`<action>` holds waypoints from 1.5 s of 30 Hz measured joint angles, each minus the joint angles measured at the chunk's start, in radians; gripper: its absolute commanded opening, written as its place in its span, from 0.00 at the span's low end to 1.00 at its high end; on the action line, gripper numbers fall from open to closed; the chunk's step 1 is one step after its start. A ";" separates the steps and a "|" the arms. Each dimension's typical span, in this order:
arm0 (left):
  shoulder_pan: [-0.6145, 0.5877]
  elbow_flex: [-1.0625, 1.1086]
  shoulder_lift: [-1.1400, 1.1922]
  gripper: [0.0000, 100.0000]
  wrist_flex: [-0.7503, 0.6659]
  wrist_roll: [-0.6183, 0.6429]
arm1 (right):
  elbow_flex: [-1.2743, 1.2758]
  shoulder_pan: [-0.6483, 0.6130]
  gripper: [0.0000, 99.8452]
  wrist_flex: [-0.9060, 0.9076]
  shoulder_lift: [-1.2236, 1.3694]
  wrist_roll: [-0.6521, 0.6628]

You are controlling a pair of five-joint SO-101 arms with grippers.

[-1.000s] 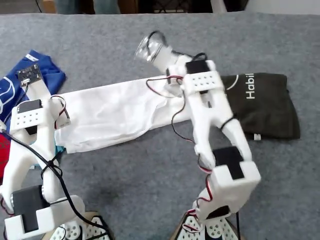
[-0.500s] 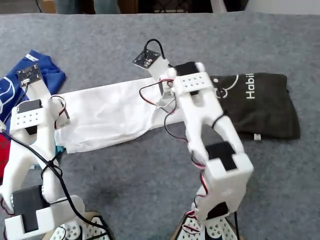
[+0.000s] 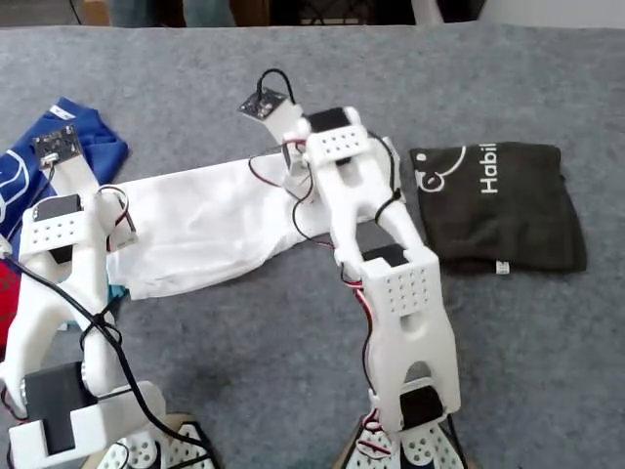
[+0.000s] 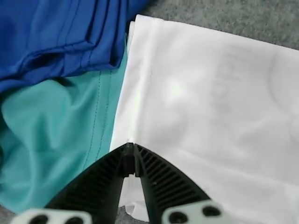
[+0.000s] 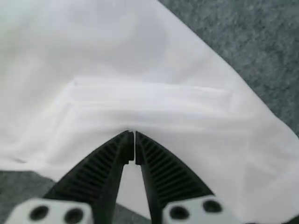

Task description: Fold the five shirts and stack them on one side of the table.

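The white shirt [image 3: 205, 225] lies in a long strip across the middle of the table [image 3: 244, 371]. The left end effector [image 4: 129, 156] is pressed together, empty just over the shirt's end near the left edge. The right end effector [image 5: 131, 140] is pressed together too, empty over the shirt's other half. A folded black shirt [image 3: 498, 205] lies near the right edge. A blue shirt [image 3: 93, 147] and a teal shirt [image 4: 46, 140] lie bunched at the left edge.

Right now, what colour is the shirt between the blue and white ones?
The shirt is plain teal; left wrist view shows it best.
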 measured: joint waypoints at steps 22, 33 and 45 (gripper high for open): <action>-0.351 -0.239 0.319 0.25 0.190 -0.048 | -0.121 0.141 0.01 0.315 -0.241 0.000; -0.381 -0.425 0.594 0.03 0.201 -0.097 | 0.051 0.140 0.01 0.315 -0.394 0.000; -0.641 -0.979 0.769 0.03 0.319 0.055 | 0.055 0.137 0.01 0.315 -0.428 0.000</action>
